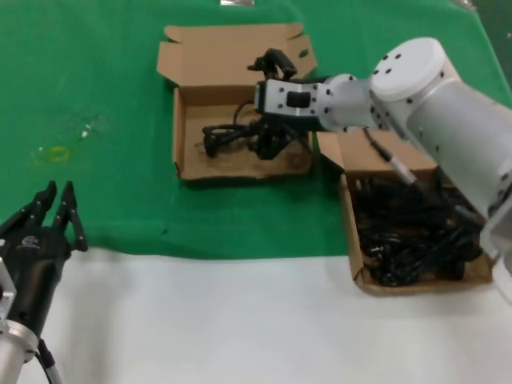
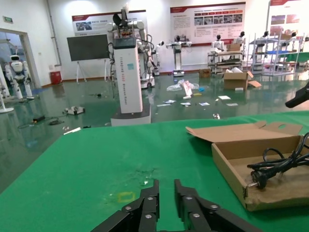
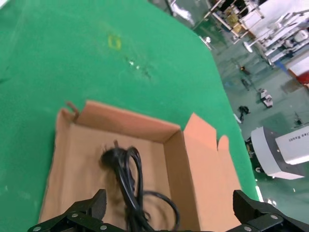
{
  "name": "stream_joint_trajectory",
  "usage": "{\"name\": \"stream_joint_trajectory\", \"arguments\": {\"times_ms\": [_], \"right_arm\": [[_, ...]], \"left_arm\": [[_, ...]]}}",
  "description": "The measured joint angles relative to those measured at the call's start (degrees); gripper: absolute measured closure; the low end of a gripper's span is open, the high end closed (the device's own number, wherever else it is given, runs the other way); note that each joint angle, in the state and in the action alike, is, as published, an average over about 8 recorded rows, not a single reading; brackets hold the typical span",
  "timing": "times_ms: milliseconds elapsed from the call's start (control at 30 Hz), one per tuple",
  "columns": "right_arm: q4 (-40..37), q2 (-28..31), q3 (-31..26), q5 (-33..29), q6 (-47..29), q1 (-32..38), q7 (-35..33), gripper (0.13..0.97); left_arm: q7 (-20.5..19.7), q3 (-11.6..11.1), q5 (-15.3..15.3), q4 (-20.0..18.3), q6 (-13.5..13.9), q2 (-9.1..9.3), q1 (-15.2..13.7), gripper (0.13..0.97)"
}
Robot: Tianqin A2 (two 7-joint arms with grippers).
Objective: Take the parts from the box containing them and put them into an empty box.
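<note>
While my right arm reaches across the green tabletop (image 1: 96, 184), my right end effector (image 1: 276, 142) hangs over the far box (image 1: 186, 132), the one near the middle of the far edge with its lid folded back. Fingers (image 3: 89, 212) spread wide in the wrist view, one to each side, nothing between them. Right under that gap lies a cord (image 3: 128, 181), loosely coiled on the box floor, plug (image 3: 110, 157) pointing toward the left side wall. From the head view that same cord sits in the middle of the box, just beside my fingers; I cannot tell if they touch it.

Over by the right edge sits the second box (image 1: 350, 232), nearer to me, close beside the first one's right corner. It is packed with a tangle of black cords (image 1: 412, 232), partly hidden under my right forearm.

My left end effector (image 1: 50, 214) waits at the near left corner, where the green cover meets the white strip (image 1: 240, 320). Its fingers (image 2: 149, 205) stand almost together, a narrow slit between them, holding nothing.
</note>
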Motion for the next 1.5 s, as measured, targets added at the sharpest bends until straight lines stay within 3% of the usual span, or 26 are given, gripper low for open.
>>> {"name": "stream_joint_trajectory", "arguments": {"times_ms": [167,267,400,700,967,1100,1367,1500], "right_arm": [[4.4,0.9,3.3,-0.5,1.7,-4.3,2.0,0.166],[7.6,1.6,5.6,-0.9,2.9,-7.3,3.4,0.166],[11.9,2.5,8.8,-1.4,4.5,-11.4,5.3,0.152],[22.0,4.5,16.2,-2.6,8.3,-21.0,9.7,0.129],[30.9,6.4,22.8,-3.7,11.7,-29.6,13.6,0.129],[35.3,7.3,26.1,-4.2,13.4,-33.8,15.6,0.129],[44.3,9.1,32.7,-5.2,16.8,-42.4,19.5,0.129],[48.7,10.0,35.9,-5.8,18.5,-46.7,21.5,0.129]], "left_arm": [[0.0,0.0,0.0,0.0,0.0,0.0,0.0,0.857],[0.0,0.0,0.0,0.0,0.0,0.0,0.0,0.818],[0.0,0.0,0.0,0.0,0.0,0.0,0.0,0.818],[0.0,0.0,0.0,0.0,0.0,0.0,0.0,0.643],[0.0,0.0,0.0,0.0,0.0,0.0,0.0,0.417],[0.0,0.0,0.0,0.0,0.0,0.0,0.0,0.417],[0.0,0.0,0.0,0.0,0.0,0.0,0.0,0.251],[0.0,0.0,0.0,0.0,0.0,0.0,0.0,0.215]]}}
